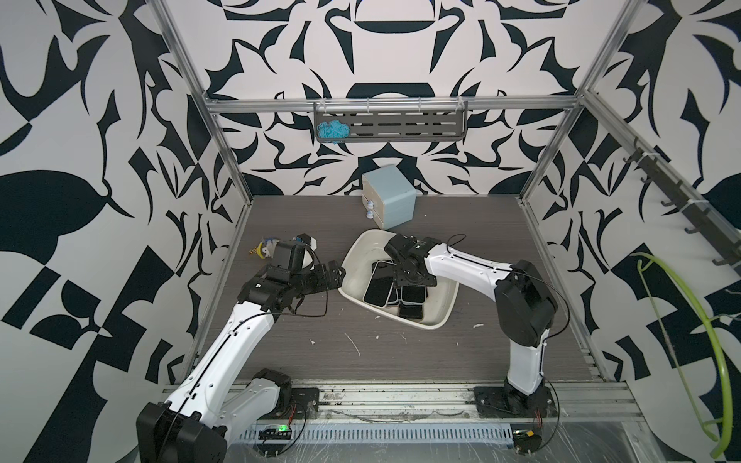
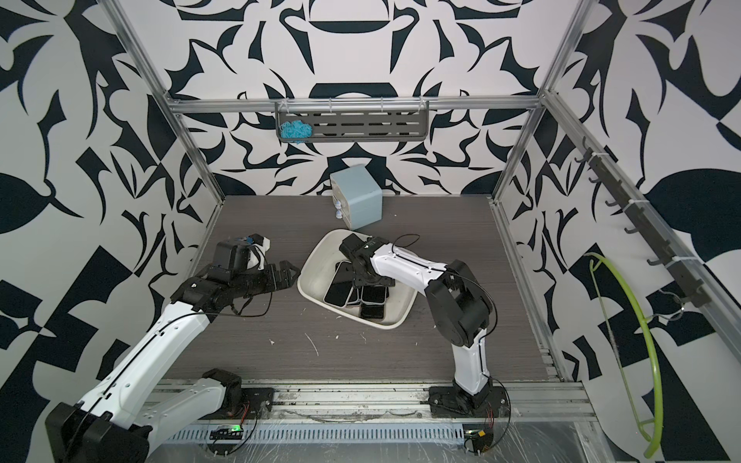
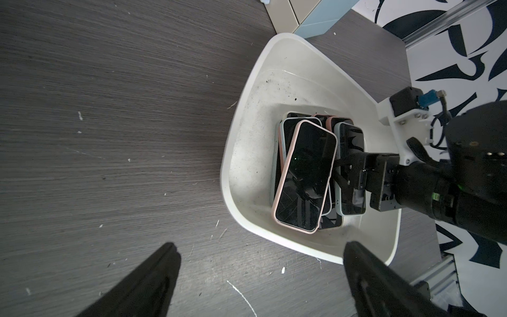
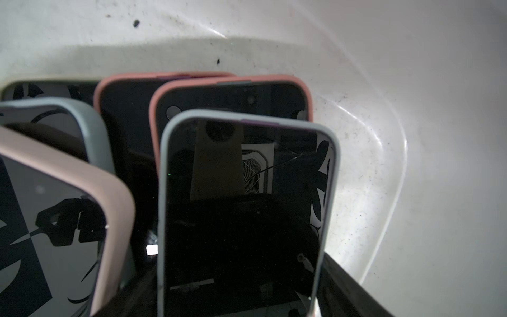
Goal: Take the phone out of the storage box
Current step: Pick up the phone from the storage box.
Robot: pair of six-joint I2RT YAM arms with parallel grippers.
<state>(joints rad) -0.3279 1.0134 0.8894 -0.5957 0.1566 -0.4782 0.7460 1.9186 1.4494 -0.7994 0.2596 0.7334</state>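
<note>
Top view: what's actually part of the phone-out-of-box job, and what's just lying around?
In play: storage box; phone pile; right gripper, astride the grey-blue-cased phone; left gripper, open beside the box.
Lying about: light-blue drawer unit; blue yarn in the wall rack; small yellowish item.

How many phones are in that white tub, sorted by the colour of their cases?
Pale pink case: 1
Coral cases: 2
Pale grey or blue cases: 3
Total: 6 phones showing in the storage box; others may lie hidden underneath.
</note>
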